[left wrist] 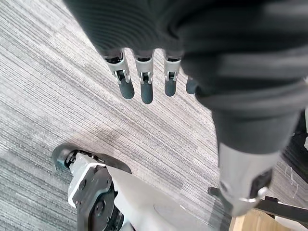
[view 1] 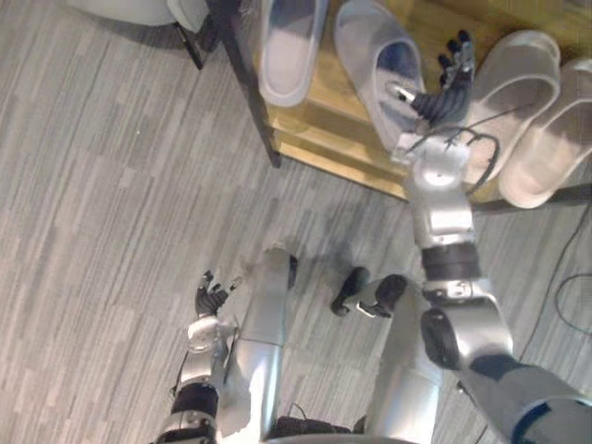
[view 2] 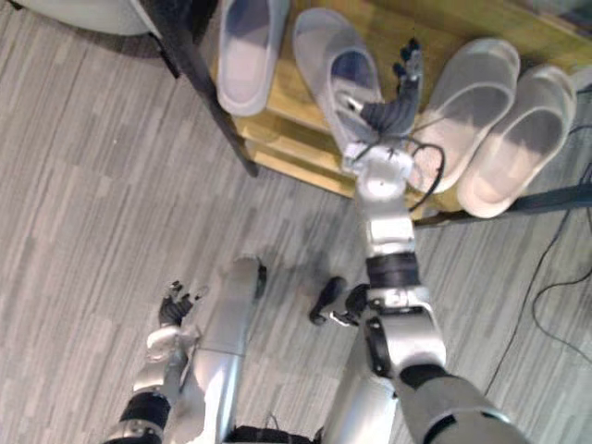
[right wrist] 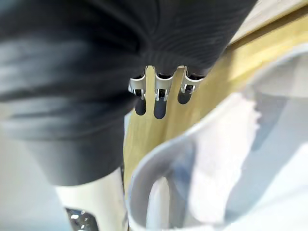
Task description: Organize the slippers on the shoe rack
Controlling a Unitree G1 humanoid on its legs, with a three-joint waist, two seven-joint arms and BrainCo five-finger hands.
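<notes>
On the wooden shoe rack (view 1: pixel 338 125) lie two pale lavender slippers (view 1: pixel 291 46) (view 1: pixel 375 60) at the left and two beige slippers (view 1: pixel 513 83) (view 1: pixel 555 139) at the right. My right hand (view 1: pixel 446 88) hovers over the rack between the second lavender slipper and the first beige one. Its fingers (right wrist: pixel 159 98) are straight and point toward the back of the shelf, and its thumb is over the lavender slipper's open footbed. It holds nothing. My left hand (view 1: pixel 211 298) hangs low over the carpet, open and empty, fingers (left wrist: pixel 144 89) relaxed.
The rack's black frame leg (view 1: pixel 250 88) stands at its left corner on grey striped carpet (view 1: pixel 102 185). A pale rounded object (view 1: pixel 139 7) sits at the far left, beside the rack.
</notes>
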